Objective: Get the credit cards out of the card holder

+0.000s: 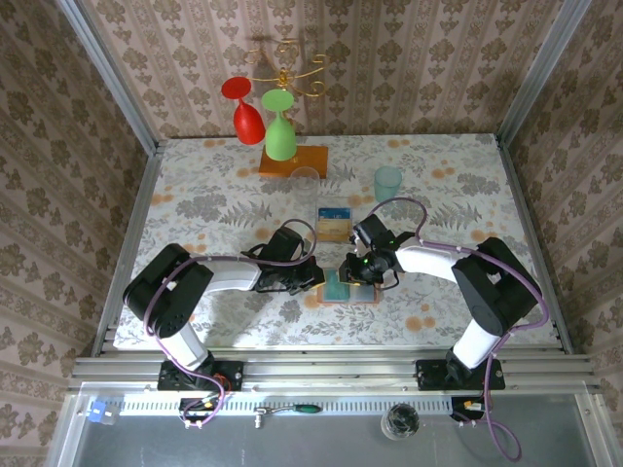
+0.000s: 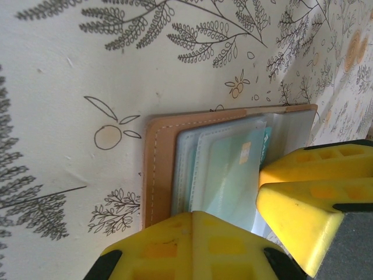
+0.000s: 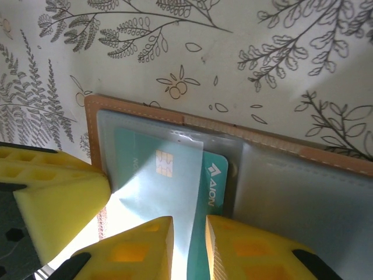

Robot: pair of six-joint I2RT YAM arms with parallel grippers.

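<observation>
Card holder (image 3: 140, 108) open on worktop (image 2: 58, 58), left tool (image 2: 195, 224) shut, resting on its edge, right tool (image 3: 189, 224) narrowly parted over teal credit card (image 3: 145, 181)

Both arms (image 1: 229, 274) are white with black joints, purple cables (image 1: 499, 435) and blocky yellow fingers (image 3: 58, 201)

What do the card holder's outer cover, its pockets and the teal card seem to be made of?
Card holder cover: probably leather or imitation, matte tan, with stitched edge. Pockets: clear soft plastic, glossy, the card shows through. Teal card: likely rigid plastic, smooth, with a metallic chip.
</observation>
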